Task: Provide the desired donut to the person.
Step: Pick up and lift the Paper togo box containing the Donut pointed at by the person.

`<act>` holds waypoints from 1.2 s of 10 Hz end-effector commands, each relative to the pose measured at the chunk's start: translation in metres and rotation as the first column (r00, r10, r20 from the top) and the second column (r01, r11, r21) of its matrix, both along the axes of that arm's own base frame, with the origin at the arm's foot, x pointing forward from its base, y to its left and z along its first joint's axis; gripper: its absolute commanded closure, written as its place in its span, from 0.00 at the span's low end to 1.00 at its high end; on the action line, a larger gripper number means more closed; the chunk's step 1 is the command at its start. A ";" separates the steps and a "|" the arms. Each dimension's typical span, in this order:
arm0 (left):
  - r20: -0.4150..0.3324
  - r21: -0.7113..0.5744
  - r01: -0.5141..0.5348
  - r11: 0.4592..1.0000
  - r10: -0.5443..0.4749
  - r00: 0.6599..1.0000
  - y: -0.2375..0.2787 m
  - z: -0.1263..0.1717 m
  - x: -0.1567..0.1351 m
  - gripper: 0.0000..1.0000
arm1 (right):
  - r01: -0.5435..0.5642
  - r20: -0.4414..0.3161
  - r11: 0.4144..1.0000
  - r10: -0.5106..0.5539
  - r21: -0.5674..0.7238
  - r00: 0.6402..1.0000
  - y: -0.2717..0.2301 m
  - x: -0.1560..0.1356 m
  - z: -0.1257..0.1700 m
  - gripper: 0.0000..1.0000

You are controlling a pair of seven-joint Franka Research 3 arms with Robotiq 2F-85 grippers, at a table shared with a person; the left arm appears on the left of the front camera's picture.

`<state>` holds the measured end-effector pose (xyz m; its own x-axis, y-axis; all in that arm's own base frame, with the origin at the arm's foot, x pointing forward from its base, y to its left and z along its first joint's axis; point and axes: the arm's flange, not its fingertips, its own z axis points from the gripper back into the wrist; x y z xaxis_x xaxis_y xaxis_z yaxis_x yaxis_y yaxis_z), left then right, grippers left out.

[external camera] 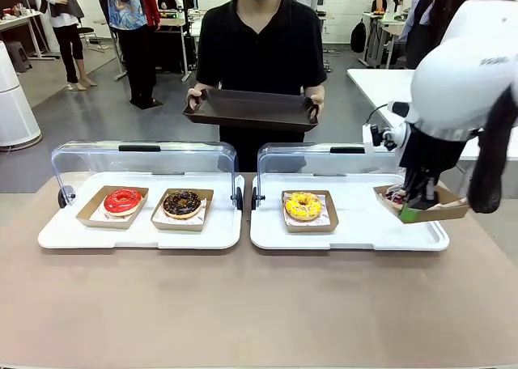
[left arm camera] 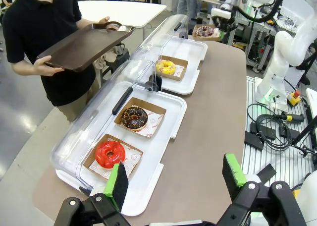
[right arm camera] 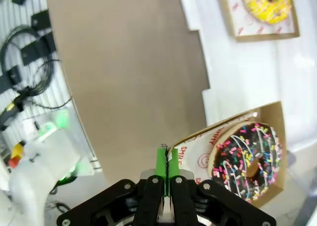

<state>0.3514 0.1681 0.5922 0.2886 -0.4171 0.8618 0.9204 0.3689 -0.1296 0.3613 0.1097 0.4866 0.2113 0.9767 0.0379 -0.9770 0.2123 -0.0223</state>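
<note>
Over the table [external camera: 243,304], right jaws clamp a sprinkled donut's [right arm camera: 246,159] cardboard tray [right arm camera: 270,112]; left jaws gape.

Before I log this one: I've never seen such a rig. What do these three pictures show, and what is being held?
Two white robot arms share a table with a person holding a dark tray. The front picture comes from a fixed camera between the arms; the other two from cameras on each wrist, looking along the fingers. Two white display trays with raised clear lids hold a red donut, a chocolate donut and a yellow donut. The right end effector is shut on the edge of a cardboard holder carrying a sprinkled donut. The left end effector is open and empty.
</note>
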 end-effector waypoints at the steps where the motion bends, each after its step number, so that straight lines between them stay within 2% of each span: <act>1: 0.009 -0.005 0.005 1.000 -0.005 1.000 0.001 0.001 -0.001 0.00 | 0.009 0.013 1.000 -0.009 -0.025 1.000 0.001 -0.017 0.053 1.00; 3: 0.009 -0.005 0.005 1.000 -0.005 1.000 0.001 0.001 -0.001 0.00 | 0.061 0.059 0.998 -0.061 -0.003 0.996 0.004 -0.020 0.103 1.00; 5: 0.009 -0.005 0.005 1.000 -0.005 1.000 0.001 0.001 -0.001 0.00 | 0.064 0.097 0.997 -0.067 0.031 0.993 0.010 -0.022 0.140 1.00; 6: 0.009 -0.005 0.005 1.000 -0.005 1.000 0.001 0.001 -0.001 0.00 | 0.056 0.100 0.998 -0.059 0.036 0.993 0.013 -0.020 0.148 1.00; 8: 0.009 -0.005 0.005 1.000 -0.005 1.000 0.001 0.001 -0.001 0.00 | -0.007 0.096 1.000 0.007 -0.002 0.995 0.018 -0.010 0.142 1.00; 9: 0.009 -0.005 0.005 1.000 -0.005 1.000 0.001 0.001 -0.001 0.00 | 0.035 0.116 0.998 -0.041 0.050 0.992 0.011 -0.023 0.153 1.00; 12: 0.009 -0.005 0.005 1.000 -0.005 1.000 0.001 0.001 -0.001 0.00 | 0.035 0.116 0.998 -0.041 0.050 0.992 0.011 -0.023 0.153 1.00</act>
<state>0.3514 0.1682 0.5923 0.2886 -0.4171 0.8618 0.9203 0.3691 -0.1295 0.3402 0.1214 0.6401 0.2319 0.9659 0.1155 -0.9618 0.2454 -0.1210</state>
